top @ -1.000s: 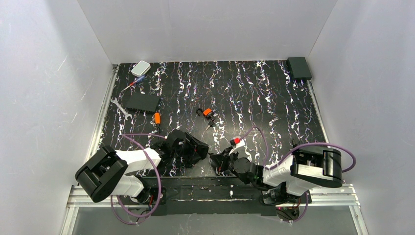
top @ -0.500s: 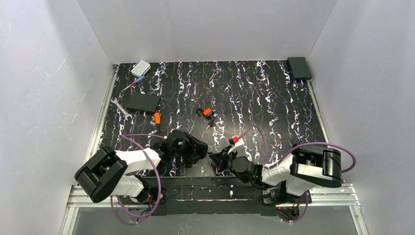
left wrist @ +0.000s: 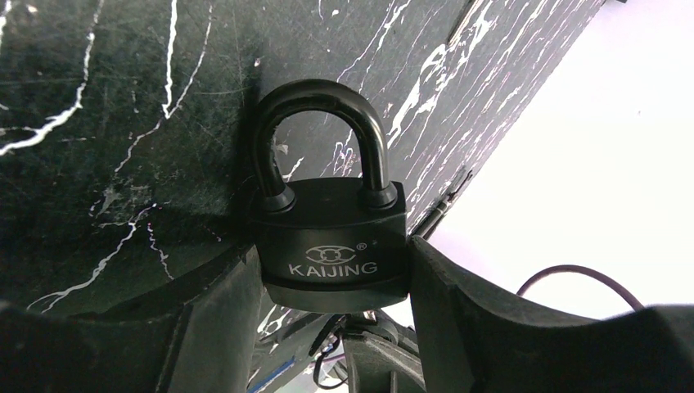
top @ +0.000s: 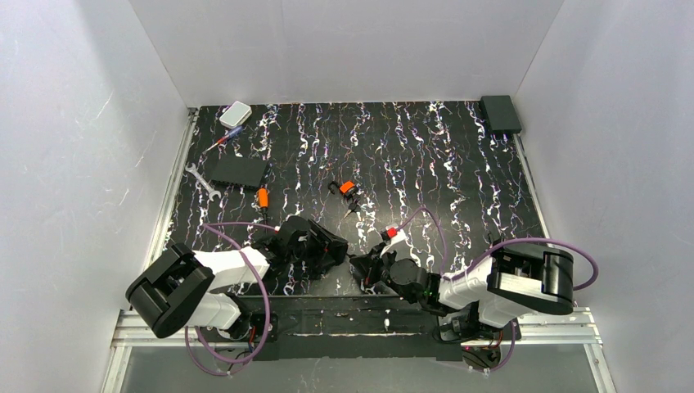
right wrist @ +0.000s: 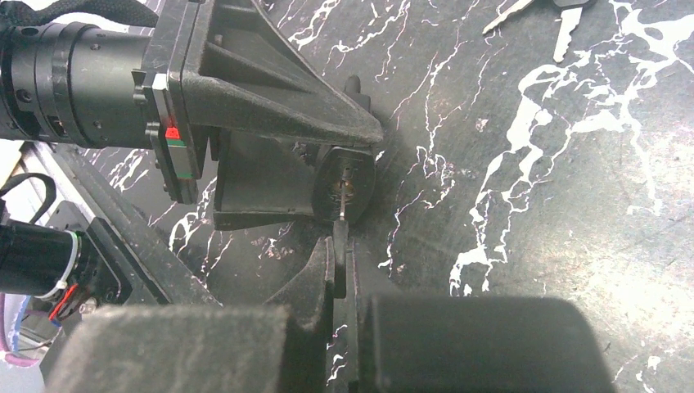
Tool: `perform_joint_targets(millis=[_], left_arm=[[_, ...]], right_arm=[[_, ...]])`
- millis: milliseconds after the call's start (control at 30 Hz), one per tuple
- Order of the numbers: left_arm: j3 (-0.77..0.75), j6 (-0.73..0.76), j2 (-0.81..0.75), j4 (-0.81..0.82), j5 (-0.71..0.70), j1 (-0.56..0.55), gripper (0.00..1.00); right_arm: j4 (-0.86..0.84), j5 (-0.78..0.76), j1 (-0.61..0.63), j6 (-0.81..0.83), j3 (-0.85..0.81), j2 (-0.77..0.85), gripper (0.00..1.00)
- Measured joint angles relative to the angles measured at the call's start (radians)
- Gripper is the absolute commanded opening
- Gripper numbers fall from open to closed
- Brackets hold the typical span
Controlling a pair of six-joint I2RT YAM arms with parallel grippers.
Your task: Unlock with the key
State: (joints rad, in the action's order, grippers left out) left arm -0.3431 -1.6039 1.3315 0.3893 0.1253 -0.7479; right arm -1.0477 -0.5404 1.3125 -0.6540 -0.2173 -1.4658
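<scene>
Little has moved since the earlier frame: the right gripper [right wrist: 339, 260] has only edged a touch closer to the left gripper [left wrist: 334, 288], whose pose is unchanged. The right gripper is pinched shut on the key [right wrist: 339, 214], its thin blade pointing straight ahead of the fingertips at the keyhole in the bottom of the padlock [left wrist: 331, 237]; how deep the tip sits I cannot tell. The left gripper clamps the padlock body between its two fingers, shackle pointing away from it. If the blade meets the keyway slightly off-line, a push could bend it, pivot the tiny key in the pinch, or shove the padlock back through the left fingers; turning could twist the lock in that side grip. Spare keys [right wrist: 565, 18] lie well beyond the right gripper. The padlock reads "KAIJING" under a linked-ring logo with a registered mark.
</scene>
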Motion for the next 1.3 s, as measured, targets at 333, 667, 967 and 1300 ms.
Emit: perform_joint_targets(millis=[333, 667, 967, 1300], left_arm=[[-0.006, 0.022, 0.009, 0.004, 0.014, 0.0, 0.0], [-0.005, 0.032, 0.009, 0.013, 0.025, 0.0, 0.0], [0.043, -0.038, 0.047, 0.157, 0.047, 0.009, 0.0], [0.11, -0.146, 0.061, 0.31, 0.038, 0.014, 0.0]], right_arm=[[0.059, 0.03, -0.015, -0.014, 0.0, 0.04, 0.01], [0.088, 0.051, -0.023, -0.023, 0.0, 0.064, 0.01], [0.145, 0.018, -0.023, -0.06, -0.014, 0.086, 0.01], [0.163, -0.001, -0.03, -0.075, -0.035, 0.086, 0.01]])
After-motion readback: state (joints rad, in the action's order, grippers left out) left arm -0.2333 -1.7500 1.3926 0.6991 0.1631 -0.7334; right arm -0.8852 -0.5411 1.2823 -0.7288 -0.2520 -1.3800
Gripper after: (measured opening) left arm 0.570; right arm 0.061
